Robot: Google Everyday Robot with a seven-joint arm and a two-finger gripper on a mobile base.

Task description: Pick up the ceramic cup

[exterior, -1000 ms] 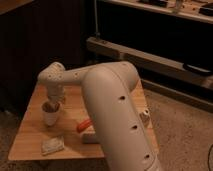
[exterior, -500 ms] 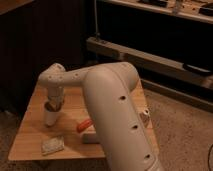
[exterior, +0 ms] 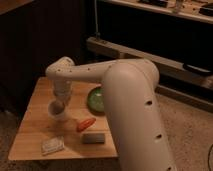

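The small white ceramic cup (exterior: pixel 57 113) is at the left middle of the wooden table (exterior: pixel 30 131). My gripper (exterior: pixel 58 105) comes down from the white arm onto the cup's rim, with dark fingers reaching into it. The cup sits slightly tilted and seems just off the tabletop, held by the gripper. The arm's big white forearm (exterior: pixel 131 115) fills the right of the view and hides the table's right side.
A shallow green bowl (exterior: pixel 95 99) lies just right of the cup, partly behind the arm. An orange carrot-like object (exterior: pixel 86 124), a grey block (exterior: pixel 93 138) and a white packet (exterior: pixel 52 145) lie toward the front edge. Dark shelving stands behind.
The cup and the gripper have moved together a little up and to the right. The other objects have not moved.
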